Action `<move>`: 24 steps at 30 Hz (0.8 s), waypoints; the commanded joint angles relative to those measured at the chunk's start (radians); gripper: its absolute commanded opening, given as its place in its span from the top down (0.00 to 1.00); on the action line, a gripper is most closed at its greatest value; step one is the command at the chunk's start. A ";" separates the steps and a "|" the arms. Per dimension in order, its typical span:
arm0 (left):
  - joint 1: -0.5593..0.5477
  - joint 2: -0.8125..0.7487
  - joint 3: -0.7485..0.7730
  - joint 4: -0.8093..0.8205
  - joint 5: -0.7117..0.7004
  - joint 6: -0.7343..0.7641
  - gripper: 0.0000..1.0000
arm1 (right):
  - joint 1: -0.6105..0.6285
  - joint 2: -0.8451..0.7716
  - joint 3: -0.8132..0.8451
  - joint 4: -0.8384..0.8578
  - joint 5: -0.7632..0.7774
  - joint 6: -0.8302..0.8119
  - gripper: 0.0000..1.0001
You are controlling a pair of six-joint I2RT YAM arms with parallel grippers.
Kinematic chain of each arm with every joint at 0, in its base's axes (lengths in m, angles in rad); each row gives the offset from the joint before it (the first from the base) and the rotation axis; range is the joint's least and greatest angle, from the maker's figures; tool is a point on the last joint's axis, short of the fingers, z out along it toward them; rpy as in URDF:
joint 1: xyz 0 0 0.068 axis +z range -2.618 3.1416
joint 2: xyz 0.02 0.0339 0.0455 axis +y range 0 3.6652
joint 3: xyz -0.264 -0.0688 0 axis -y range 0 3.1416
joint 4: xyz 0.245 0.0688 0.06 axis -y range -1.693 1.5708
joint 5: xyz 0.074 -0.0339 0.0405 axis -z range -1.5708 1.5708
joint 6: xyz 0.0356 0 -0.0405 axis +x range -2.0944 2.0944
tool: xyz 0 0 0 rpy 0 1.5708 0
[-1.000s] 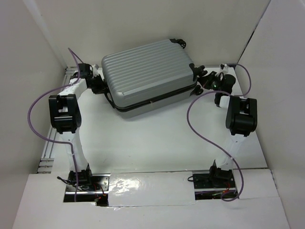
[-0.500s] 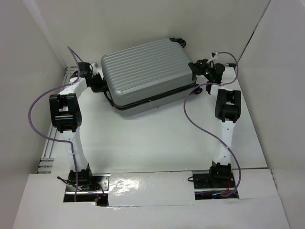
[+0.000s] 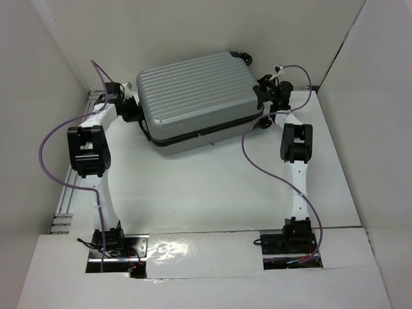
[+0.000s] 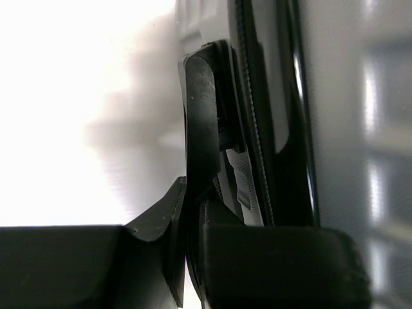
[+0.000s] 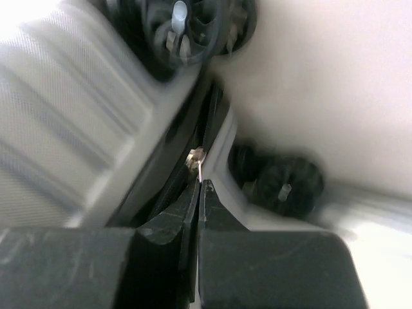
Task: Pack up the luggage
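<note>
Silver-grey ribbed shell is shown by the luggage, which is laid flat and shut at the far centre of the desk, wheel end to the right. Over the last second the right arm has been swung inward and further from its base. The right gripper is now set at the seam between the wheels. The luggage and the left arm are left unmoved.

The right gripper is closed, and a thin metal zip pull appears to be pinched at its tips. The left gripper is closed narrowly on a dark part at the seam of the opposite end; which part cannot be told.

It is judged that the zip is being drawn round the wheel-end corner, so packing is taken as nearly complete.

Counted: one luggage, two arms, two grippers, one zip pull, and two wheels in the right wrist view.
</note>
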 commanded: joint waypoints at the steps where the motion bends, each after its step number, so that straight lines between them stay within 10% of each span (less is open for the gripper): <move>1: 0.016 0.038 -0.027 0.104 -0.109 0.185 1.00 | 0.036 -0.271 -0.360 0.119 0.104 -0.086 1.00; 15: -0.058 -0.084 -0.097 0.110 -0.057 0.258 1.00 | 0.115 -1.064 -1.526 0.307 0.319 -0.124 1.00; 24: -0.058 0.087 0.127 0.029 0.006 0.216 1.00 | 0.141 -1.420 -1.743 0.017 0.726 -0.178 1.00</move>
